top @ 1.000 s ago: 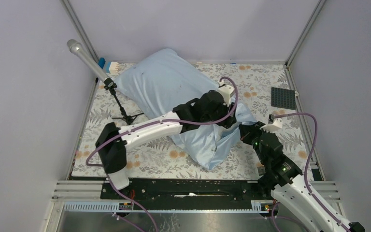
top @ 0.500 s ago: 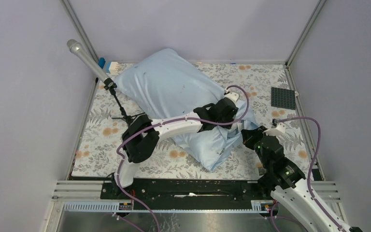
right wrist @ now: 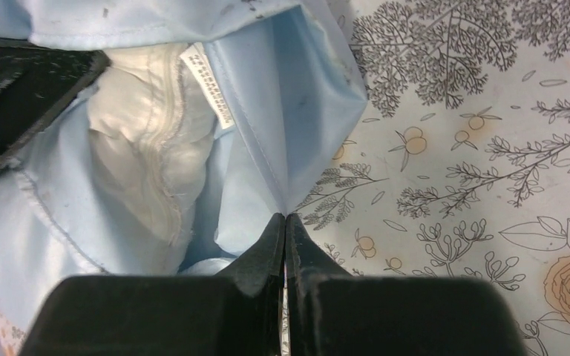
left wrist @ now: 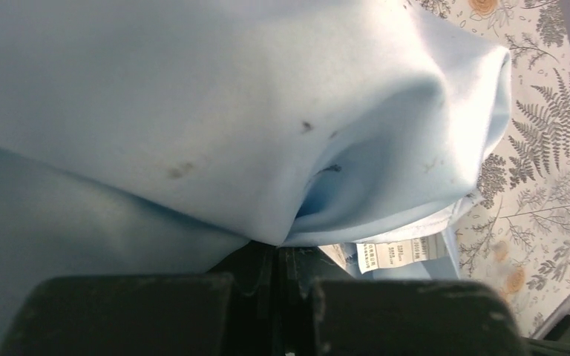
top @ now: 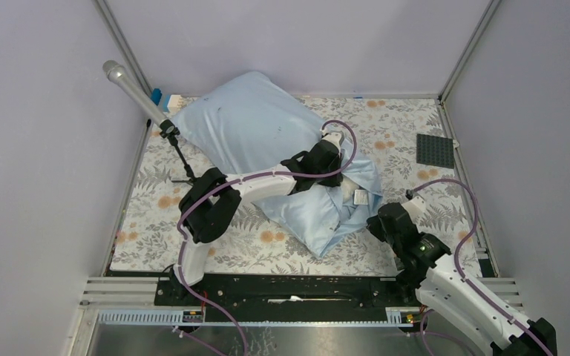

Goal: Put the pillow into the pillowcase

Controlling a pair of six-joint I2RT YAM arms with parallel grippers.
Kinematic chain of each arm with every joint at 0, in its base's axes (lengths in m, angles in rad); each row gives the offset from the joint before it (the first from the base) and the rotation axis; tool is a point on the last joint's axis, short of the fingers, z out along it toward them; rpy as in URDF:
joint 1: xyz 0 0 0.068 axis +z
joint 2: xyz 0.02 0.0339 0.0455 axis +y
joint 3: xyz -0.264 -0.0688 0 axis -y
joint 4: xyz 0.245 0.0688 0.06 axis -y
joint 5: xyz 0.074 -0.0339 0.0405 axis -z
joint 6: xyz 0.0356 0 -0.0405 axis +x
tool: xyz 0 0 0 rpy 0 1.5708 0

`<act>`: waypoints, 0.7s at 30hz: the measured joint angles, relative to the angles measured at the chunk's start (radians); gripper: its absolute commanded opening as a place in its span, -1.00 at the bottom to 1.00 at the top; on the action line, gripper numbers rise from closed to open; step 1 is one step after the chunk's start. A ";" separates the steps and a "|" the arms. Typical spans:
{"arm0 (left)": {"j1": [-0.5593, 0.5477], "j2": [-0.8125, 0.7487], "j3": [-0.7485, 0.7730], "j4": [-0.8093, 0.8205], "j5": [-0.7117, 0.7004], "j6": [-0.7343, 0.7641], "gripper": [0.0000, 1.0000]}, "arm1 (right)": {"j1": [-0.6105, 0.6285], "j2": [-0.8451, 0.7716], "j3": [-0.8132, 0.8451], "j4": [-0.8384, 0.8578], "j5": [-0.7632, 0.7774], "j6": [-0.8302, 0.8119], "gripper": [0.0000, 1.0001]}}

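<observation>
**A:** At the centre of the floral-printed desk cloth point(top: 415, 119), what lies there?

**B:** The large, wrinkly light-blue fabric pillowcase point(top: 252, 126). It is stuffed plump and stretched slantwise from about 11 o'clock down towards 5 o'clock. Its open mouth is at the 5 o'clock end.

**A:** And the plump cream fabric pillow point(right wrist: 145, 148)?

**B:** Inside the pillowcase. The right wrist view shows a pale, seamed end of it just within the mouth, with a small white care label point(right wrist: 208, 85) beside it.

**A:** How do the left jaws stand?

**B:** Closed, pinching a fold of the pillowcase near its mouth. The white left arm point(top: 260, 185) reaches there across the near long side of the case.

**A:** The right jaws?

**B:** Closed too, nipping the hem of the mouth low over the cloth. The right arm point(top: 453, 285) comes in from 5 o'clock.

**A:** Anything else on the cloth?

**B:** At 10 o'clock, a grey metal rod point(top: 130, 89) on a thin black tripod point(top: 185, 167), near the case's far corner. At 2 o'clock, a dark grey square studded plate point(top: 435, 150), well apart from the case. At 11 o'clock, a small blue object point(top: 156, 96), too small to make out.
</observation>
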 measured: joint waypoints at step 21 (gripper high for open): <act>0.015 0.000 -0.027 0.066 0.079 -0.027 -1.00 | -0.065 0.282 0.243 0.055 0.127 -0.228 0.11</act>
